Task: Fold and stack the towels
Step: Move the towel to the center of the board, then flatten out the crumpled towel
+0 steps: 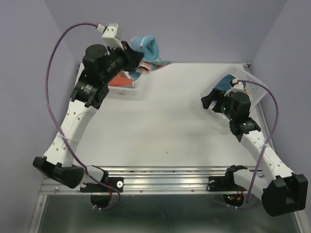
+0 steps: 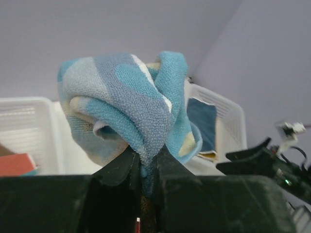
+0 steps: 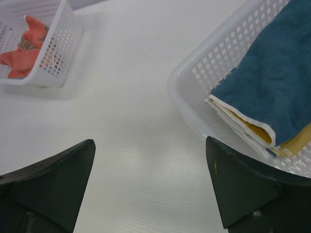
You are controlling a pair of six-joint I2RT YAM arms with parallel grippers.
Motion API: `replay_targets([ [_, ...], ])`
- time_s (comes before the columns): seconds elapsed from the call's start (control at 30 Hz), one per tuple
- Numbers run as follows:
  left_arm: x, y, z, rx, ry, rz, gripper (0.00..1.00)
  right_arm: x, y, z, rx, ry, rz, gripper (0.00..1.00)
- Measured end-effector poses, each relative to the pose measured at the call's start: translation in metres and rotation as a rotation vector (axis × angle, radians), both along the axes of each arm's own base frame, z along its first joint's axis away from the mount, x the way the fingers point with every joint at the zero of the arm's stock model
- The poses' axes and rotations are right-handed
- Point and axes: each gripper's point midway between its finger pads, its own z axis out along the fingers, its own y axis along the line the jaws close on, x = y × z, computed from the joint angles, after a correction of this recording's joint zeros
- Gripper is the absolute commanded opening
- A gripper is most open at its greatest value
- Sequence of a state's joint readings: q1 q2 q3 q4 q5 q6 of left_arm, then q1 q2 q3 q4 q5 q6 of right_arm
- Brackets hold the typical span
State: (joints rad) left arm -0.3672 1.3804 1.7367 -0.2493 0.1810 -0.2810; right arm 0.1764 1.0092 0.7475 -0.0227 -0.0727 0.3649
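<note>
Found white lattice basket (image 1: 124, 91) at 10 o'clock of the table (image 1: 165, 126), red-orange towel (image 3: 22, 56) crumpled inside. Found second lattice basket (image 3: 204, 68) at 2 o'clock, holding a folded stack: dark blue towel (image 3: 272, 73) on top, white and yellow layers beneath. Noted left gripper (image 2: 147, 167) pinched nearly shut on bunched light blue towel (image 2: 126, 111), held up above the 10 o'clock basket. Noted right gripper (image 3: 149, 145) spread wide, gripping nothing, over bare table just at 9 o'clock of the second basket.
</note>
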Motion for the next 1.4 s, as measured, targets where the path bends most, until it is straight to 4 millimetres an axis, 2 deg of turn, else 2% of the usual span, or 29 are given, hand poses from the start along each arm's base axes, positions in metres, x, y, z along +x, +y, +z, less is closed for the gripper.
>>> replay_targets([
  [0.07,-0.027,-0.030,-0.011,-0.020,-0.001,-0.117,0.35,-0.004,0.000,-0.007,0.005,0.022,0.001,1.00],
  [0.1,-0.036,-0.038,-0.023,-0.025,0.016,-0.147,0.43,-0.005,0.000,-0.009,0.006,0.031,0.001,1.00],
  [0.13,-0.045,-0.043,-0.043,-0.029,0.051,-0.169,0.52,-0.007,0.000,-0.010,0.009,0.038,0.000,1.00],
  [0.17,-0.049,-0.046,-0.068,-0.030,0.092,-0.175,0.67,-0.009,0.000,-0.011,0.012,0.043,0.001,1.00],
  [0.23,-0.054,-0.042,-0.117,-0.030,0.189,-0.145,0.88,-0.013,0.000,-0.011,0.014,0.052,0.001,1.00],
  [0.27,-0.055,-0.038,-0.154,-0.015,0.264,-0.119,0.91,-0.016,0.000,-0.012,0.012,0.060,0.002,1.00],
  [0.4,-0.065,-0.020,-0.258,0.038,0.492,-0.010,0.93,-0.025,0.005,-0.027,-0.017,0.121,0.003,1.00],
  [0.47,-0.077,-0.008,-0.301,0.063,0.599,0.049,0.93,-0.034,0.028,-0.045,-0.061,0.176,0.050,1.00],
  [0.53,-0.086,0.002,-0.325,0.071,0.656,0.094,0.93,-0.044,0.051,-0.059,-0.098,0.217,0.102,1.00],
  [0.6,-0.096,0.009,-0.340,0.068,0.693,0.122,0.93,-0.060,0.078,-0.081,-0.151,0.282,0.167,1.00],
  [0.67,-0.106,0.012,-0.348,0.046,0.706,0.122,0.93,-0.073,0.090,-0.097,-0.191,0.329,0.187,1.00],
  [0.77,-0.123,0.013,-0.358,0.010,0.715,0.097,0.93,-0.083,0.091,-0.108,-0.221,0.370,0.167,1.00],
  [0.93,-0.137,0.014,-0.378,0.002,0.746,0.080,0.96,-0.093,0.088,-0.122,-0.214,0.404,0.148,1.00],
  [1.0,-0.134,0.012,-0.380,0.002,0.746,0.078,0.96,-0.106,0.086,-0.138,-0.214,0.446,0.168,1.00],
  [1.17,-0.114,0.000,-0.386,0.027,0.769,0.071,0.93,-0.133,0.090,-0.159,-0.188,0.505,0.255,1.00],
  [1.27,-0.098,-0.015,-0.389,0.033,0.785,0.041,0.87,-0.137,0.092,-0.161,-0.185,0.513,0.274,1.00],
  [1.4,-0.089,-0.029,-0.396,0.034,0.809,-0.006,0.86,-0.134,0.096,-0.158,-0.178,0.495,0.291,1.00],
])
